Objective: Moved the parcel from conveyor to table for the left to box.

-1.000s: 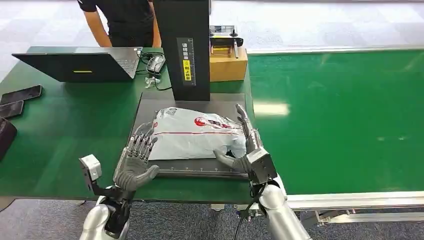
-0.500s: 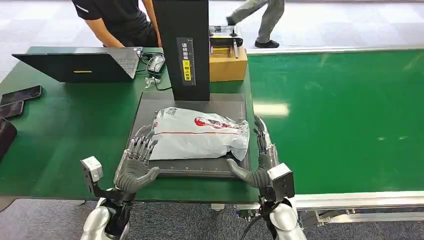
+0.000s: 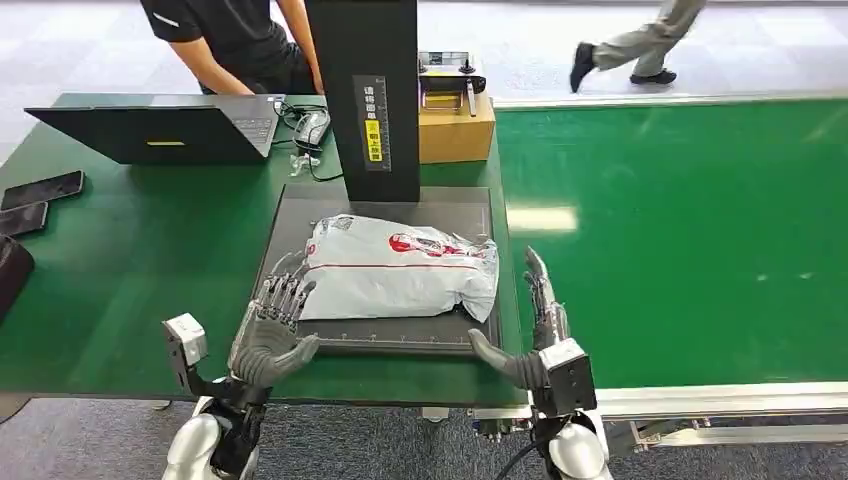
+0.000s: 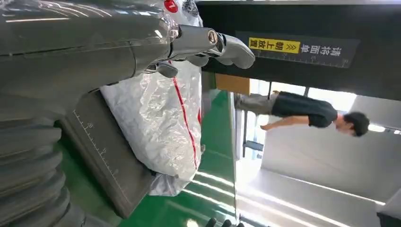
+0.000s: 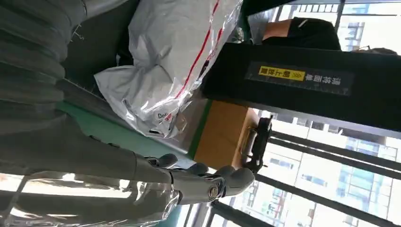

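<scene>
Since a second ago your right hand (image 3: 535, 335) has let go of the parcel (image 3: 400, 267) and drawn back to the right; it now stands apart from the bag's right end, fingers spread and holding nothing, thumb pointing left along the near edge of the dark pad (image 3: 290, 215). The person walking past at the back has also moved on to the right.

Left to right, as you see it from the head view:
- Two phones (image 3: 38, 200) lie at the far left edge of the green table (image 3: 130, 260).
- A black laptop (image 3: 165, 130) sits at the back, a person (image 3: 235, 45) in a black shirt behind it.
- Your left hand (image 3: 272, 330) is at the pad's near left corner, fingers spread and empty, fingertips just beside the parcel's left end; you cannot tell whether they touch it.
- The parcel, a grey plastic bag with a red stripe, lies flat on the pad, in front of the black upright column (image 3: 365, 95).
- A cardboard box (image 3: 458, 130) stands just right of the column.
- The green conveyor belt (image 3: 680, 240) fills the right side.
</scene>
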Robot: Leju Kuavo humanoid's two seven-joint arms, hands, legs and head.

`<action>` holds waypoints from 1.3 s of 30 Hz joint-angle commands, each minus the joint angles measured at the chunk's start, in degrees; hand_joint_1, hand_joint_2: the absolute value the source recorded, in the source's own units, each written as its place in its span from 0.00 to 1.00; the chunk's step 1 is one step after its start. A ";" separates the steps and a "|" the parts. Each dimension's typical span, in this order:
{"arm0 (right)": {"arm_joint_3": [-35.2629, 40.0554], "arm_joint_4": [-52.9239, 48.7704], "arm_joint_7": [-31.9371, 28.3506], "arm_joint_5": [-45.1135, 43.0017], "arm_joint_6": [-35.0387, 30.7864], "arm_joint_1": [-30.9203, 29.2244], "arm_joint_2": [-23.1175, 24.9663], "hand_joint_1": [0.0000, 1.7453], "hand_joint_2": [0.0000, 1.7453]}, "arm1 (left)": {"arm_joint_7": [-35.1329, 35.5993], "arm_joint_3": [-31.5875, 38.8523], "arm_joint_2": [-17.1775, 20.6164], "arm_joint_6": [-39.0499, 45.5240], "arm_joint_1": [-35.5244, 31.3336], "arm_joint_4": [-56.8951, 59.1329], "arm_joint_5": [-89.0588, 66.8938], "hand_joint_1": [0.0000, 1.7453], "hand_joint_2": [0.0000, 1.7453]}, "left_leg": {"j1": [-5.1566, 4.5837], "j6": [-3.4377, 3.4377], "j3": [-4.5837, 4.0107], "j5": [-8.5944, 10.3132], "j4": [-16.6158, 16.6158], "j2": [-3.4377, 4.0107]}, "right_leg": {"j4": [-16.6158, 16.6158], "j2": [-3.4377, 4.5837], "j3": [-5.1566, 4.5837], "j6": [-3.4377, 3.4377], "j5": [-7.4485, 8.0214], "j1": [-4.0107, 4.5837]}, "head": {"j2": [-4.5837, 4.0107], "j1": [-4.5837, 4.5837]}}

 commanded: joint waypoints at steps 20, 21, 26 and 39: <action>0.18 4.63 -0.33 1.01 1.20 -0.55 1.16 0.00 1.00 | -0.19 -7.46 -0.56 1.09 -4.80 3.90 -6.51 0.00 1.00 | 0.02 -0.15 0.02 0.07 -0.08 -0.15 | -0.08 -0.08 0.05 0.14 0.04 -0.02 | 0.00 0.00; 0.22 4.66 0.13 1.15 1.77 -0.47 1.30 0.00 1.00 | -0.56 -8.73 -0.15 1.86 -5.37 4.08 -8.18 0.00 1.00 | 0.02 -0.14 0.02 0.07 -0.08 -0.13 | -0.07 -0.07 0.04 0.13 0.04 -0.02 | 0.00 0.02; 0.32 4.54 0.81 1.82 3.03 -0.53 1.84 0.00 1.00 | -1.11 -11.42 0.15 5.10 -7.15 3.67 -13.11 0.00 1.00 | 0.01 -0.14 0.00 0.08 -0.07 -0.19 | -0.06 -0.12 0.03 0.12 0.04 -0.02 | 0.00 0.00; -0.59 3.95 1.54 3.17 5.65 -0.35 2.45 0.00 1.00 | 13.28 -21.82 1.28 30.03 -17.47 9.78 -56.52 0.00 1.00 | 0.01 -0.10 0.01 0.06 -0.04 -0.17 | -0.04 -0.12 0.05 0.09 0.02 -0.01 | 0.00 0.00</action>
